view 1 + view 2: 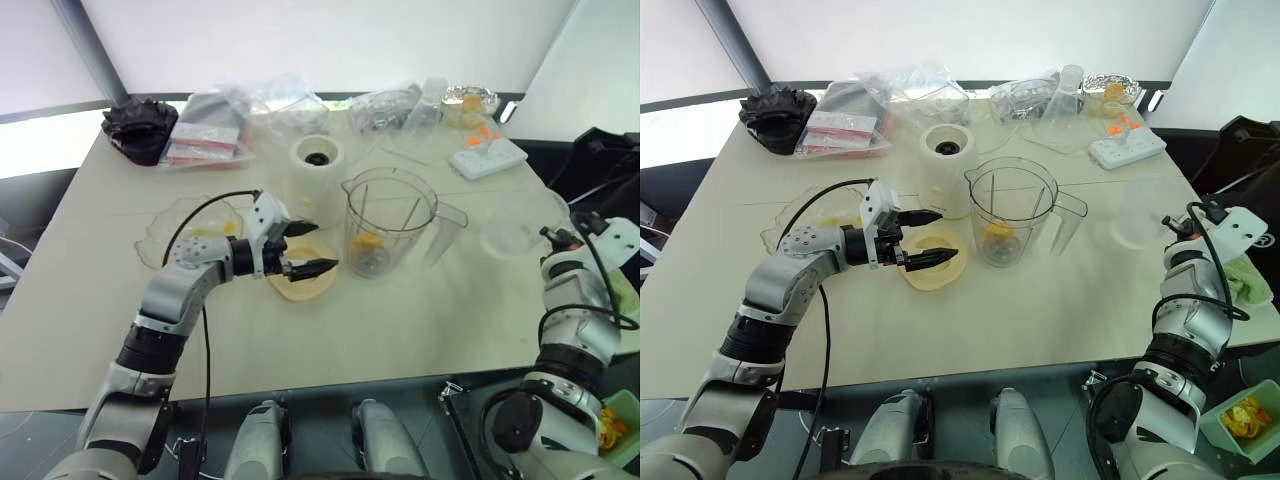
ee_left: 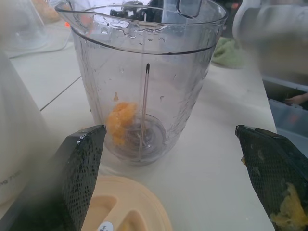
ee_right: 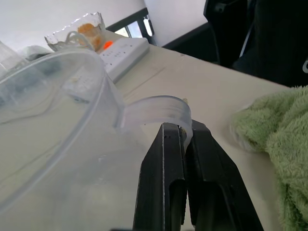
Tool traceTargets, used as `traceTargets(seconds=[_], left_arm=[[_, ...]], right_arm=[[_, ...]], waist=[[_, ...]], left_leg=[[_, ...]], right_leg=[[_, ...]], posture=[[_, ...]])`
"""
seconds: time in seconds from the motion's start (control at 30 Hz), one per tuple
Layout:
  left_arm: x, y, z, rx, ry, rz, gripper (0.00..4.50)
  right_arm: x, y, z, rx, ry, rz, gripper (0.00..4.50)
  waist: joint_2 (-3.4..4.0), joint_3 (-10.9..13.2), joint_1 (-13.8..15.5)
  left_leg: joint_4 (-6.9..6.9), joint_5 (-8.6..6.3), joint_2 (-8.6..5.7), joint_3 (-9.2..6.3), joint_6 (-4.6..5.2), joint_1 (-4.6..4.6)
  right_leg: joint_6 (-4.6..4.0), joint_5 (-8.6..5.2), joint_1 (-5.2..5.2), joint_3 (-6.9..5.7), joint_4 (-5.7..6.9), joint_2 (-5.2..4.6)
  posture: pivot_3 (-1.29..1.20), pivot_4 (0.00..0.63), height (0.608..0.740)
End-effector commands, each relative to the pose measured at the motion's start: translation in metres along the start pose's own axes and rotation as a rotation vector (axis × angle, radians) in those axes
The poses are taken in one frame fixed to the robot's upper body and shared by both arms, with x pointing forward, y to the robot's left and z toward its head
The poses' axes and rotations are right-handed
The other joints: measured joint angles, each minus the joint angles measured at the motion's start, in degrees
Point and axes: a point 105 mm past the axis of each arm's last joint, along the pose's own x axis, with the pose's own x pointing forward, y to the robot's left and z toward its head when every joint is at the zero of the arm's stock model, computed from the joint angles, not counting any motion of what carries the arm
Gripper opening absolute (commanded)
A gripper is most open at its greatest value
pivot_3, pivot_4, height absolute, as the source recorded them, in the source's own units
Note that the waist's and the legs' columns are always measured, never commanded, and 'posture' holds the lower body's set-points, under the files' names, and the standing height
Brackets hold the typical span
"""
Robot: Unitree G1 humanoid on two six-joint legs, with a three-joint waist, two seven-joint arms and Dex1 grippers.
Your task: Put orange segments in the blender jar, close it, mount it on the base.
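The blender jar (image 1: pixel 392 232) stands upright and uncovered at the table's middle, with orange segments (image 2: pixel 121 122) lying at its bottom beside the blade. Just behind and left of it is the cream base (image 1: pixel 317 165). My left gripper (image 1: pixel 322 247) hovers open, pointing at the jar from its left, over a flat beige lid (image 1: pixel 300 285); orange pulp sticks to one finger pad (image 2: pixel 288 211). At the table's right edge, my right gripper (image 3: pixel 185 129) is shut with the clear bowl's (image 1: pixel 512 228) curved tab pinched at its fingertips.
A shallow clear dish (image 1: pixel 160 240) holding a few yellow pieces lies left of my left arm. A green cloth (image 3: pixel 281 144) is beside the right gripper. Bags (image 1: pixel 270 105), a black bundle (image 1: pixel 140 128) and a power strip (image 1: pixel 488 157) line the back.
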Motion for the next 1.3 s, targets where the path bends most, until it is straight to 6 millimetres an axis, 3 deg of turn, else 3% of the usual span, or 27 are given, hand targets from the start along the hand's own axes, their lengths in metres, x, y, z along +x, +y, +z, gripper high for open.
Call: traceTargets(seconds=[0.03,0.27,0.6,0.73,0.93,1.3], left_arm=[[-0.001,0.001,0.011,0.048,-0.021,0.005,4.5],[-0.002,0.0,0.006,0.05,-0.018,0.013,4.5],[-0.003,0.001,0.004,0.047,-0.019,0.027,4.5],[-0.003,0.001,0.003,0.045,-0.019,0.03,4.5],[-0.003,0.0,0.002,0.043,-0.019,0.03,4.5],[0.002,-0.003,0.0,0.037,-0.019,0.015,4.5]], right_arm=[[0.011,-0.003,0.025,-0.016,-0.106,-0.029,0.01],[0.021,-0.021,0.008,-0.019,-0.076,-0.113,0.01],[0.024,-0.021,-0.008,-0.009,-0.011,-0.115,0.01],[0.025,-0.018,-0.009,-0.019,-0.008,-0.094,1.43],[0.022,-0.02,-0.007,-0.088,-0.015,-0.083,4.47],[0.002,-0.044,-0.009,-0.107,-0.007,-0.123,4.47]], waist=[[0.0,0.0,-0.28],[-0.01,0.0,-0.95],[-0.01,0.0,-1.14],[-0.01,0.0,-1.17],[-0.01,0.0,-1.15],[-0.01,0.0,-0.88]], left_leg=[[0.0,0.0,0.0,0.0,0.0,0.0],[-0.06,0.0,-0.02,-0.02,0.0,0.0],[-0.03,0.01,0.01,-0.06,-0.01,0.1],[-0.03,0.01,0.01,-0.07,-0.01,0.1],[-0.04,0.01,0.02,-0.08,-0.01,0.1],[-0.04,0.01,0.02,-0.11,-0.01,0.08]], right_leg=[[0.0,0.0,0.0,0.0,0.01,0.0],[0.02,-0.01,0.0,0.01,0.01,0.0],[0.0,-0.02,0.06,0.1,0.05,0.09],[0.0,-0.02,0.06,0.1,0.06,0.1],[0.01,-0.02,0.06,0.12,0.06,0.11],[0.0,-0.03,0.06,0.12,0.06,0.12]], posture=[[0.0,0.15,0.74],[0.0,0.15,0.74],[0.0,0.15,0.74],[0.0,0.15,0.74],[0.0,0.15,0.74],[0.0,0.15,0.74]])
